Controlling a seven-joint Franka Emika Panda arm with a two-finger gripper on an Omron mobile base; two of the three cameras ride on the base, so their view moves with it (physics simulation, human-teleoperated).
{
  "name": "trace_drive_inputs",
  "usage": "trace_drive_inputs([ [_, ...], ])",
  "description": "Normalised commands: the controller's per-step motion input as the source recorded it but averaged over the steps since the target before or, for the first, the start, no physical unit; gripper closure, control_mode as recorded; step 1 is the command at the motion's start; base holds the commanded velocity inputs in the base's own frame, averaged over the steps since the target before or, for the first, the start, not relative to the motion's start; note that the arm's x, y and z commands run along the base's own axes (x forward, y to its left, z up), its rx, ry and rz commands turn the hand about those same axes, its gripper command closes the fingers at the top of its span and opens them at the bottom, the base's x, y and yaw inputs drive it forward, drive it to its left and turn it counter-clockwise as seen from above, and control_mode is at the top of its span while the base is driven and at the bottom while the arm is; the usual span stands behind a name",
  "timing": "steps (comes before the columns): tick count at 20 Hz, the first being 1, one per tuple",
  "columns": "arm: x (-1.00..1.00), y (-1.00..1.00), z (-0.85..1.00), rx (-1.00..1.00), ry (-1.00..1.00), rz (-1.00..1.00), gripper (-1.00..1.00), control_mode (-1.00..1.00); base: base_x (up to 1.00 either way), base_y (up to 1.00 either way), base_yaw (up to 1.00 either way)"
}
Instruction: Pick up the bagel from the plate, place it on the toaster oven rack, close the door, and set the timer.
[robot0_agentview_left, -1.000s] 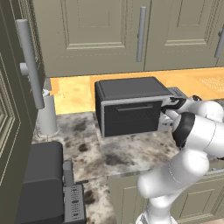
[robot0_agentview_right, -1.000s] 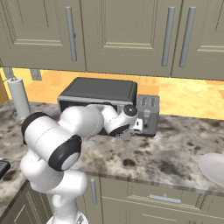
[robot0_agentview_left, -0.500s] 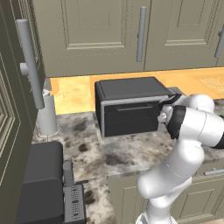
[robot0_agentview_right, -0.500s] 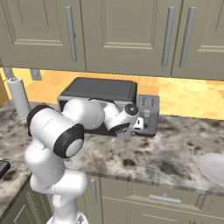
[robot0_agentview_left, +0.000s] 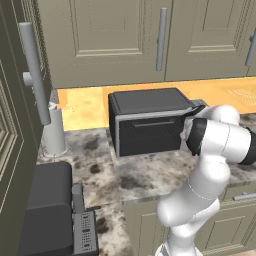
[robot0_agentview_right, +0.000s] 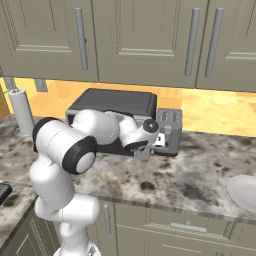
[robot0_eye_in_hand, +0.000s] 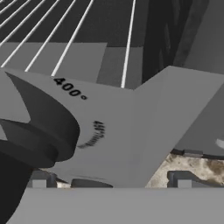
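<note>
The toaster oven (robot0_agentview_left: 146, 101) stands on the counter with its dark door (robot0_agentview_left: 148, 136) shut and the silver handle bar (robot0_agentview_left: 150, 123) across the top. My gripper (robot0_agentview_right: 151, 145) is pressed up against the grey knob panel (robot0_agentview_right: 170, 128) at the oven's right side. In the hand view the panel (robot0_eye_in_hand: 113, 127) is very close, with a "400°" mark and a large dark knob (robot0_eye_in_hand: 35, 131) at the left. My fingertips (robot0_eye_in_hand: 39, 181) stand wide apart, open, with nothing held. The bagel is hidden. Thin pale bars (robot0_eye_in_hand: 129, 39) run above the panel; I cannot tell whether they are the rack.
A white plate (robot0_agentview_right: 246, 193) lies at the counter's right end. A paper towel roll (robot0_agentview_left: 53, 131) stands left of the oven. A rounded dark appliance (robot0_agentview_left: 46, 210) sits at the near left. Beige cabinet doors (robot0_agentview_right: 140, 35) hang above.
My hand has edged a little left, closer to the knob panel, and the arm's elbow has swung round. The oven door has stayed shut.
</note>
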Motion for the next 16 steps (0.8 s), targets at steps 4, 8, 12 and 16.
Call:
trace_drive_inputs([
  [4, 0.15, -0.17, -0.27, 0.00, 0.02, 0.00, -1.00, -1.00, 0.00, 0.00, 0.00],
  [8, 0.14, -0.13, -0.27, 0.00, 0.05, 0.00, 1.00, -1.00, 0.00, 0.00, 0.00],
  [12, 0.20, -0.14, -0.32, 0.01, 0.15, 0.00, 1.00, -1.00, 0.00, 0.00, 0.00],
  [16, 0.21, -0.36, -0.28, 0.06, 0.23, 0.00, 1.00, -1.00, 0.00, 0.00, 0.00],
])
